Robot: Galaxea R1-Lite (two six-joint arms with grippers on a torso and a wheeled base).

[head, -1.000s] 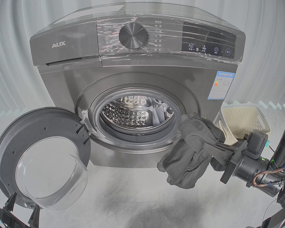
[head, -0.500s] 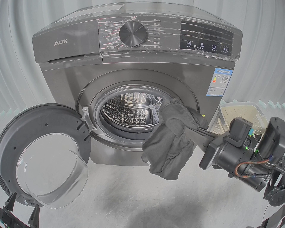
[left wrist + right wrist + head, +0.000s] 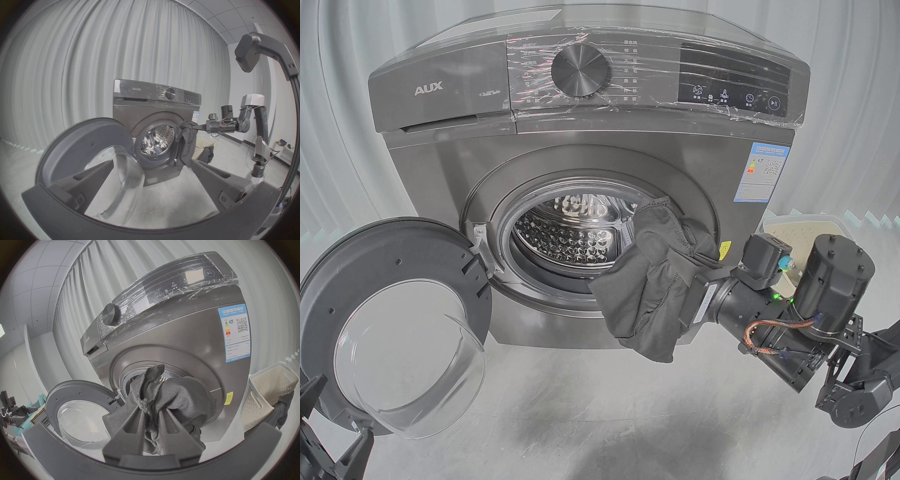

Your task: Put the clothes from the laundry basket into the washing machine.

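Observation:
A grey front-loading washing machine [image 3: 581, 144] stands with its round door [image 3: 394, 312] swung wide to the left and its steel drum [image 3: 575, 234] exposed. My right gripper [image 3: 152, 410] is shut on a dark grey garment [image 3: 650, 287], which hangs bunched at the right edge of the drum opening, partly over the rim. The cream laundry basket [image 3: 800, 224] sits on the floor right of the machine, mostly hidden behind my right arm. My left gripper [image 3: 151, 162] is open and holds nothing, low on the left beside the open door.
Another dark piece of clothing [image 3: 281, 412] hangs out of the basket [image 3: 272, 383]. The open door takes up the floor space front left of the machine. Bare grey floor [image 3: 581, 406] lies in front. Pale curtains run behind.
My right arm has carried the garment left, from in front of the basket to the drum opening's right rim. The left gripper has risen a little, still low at the left.

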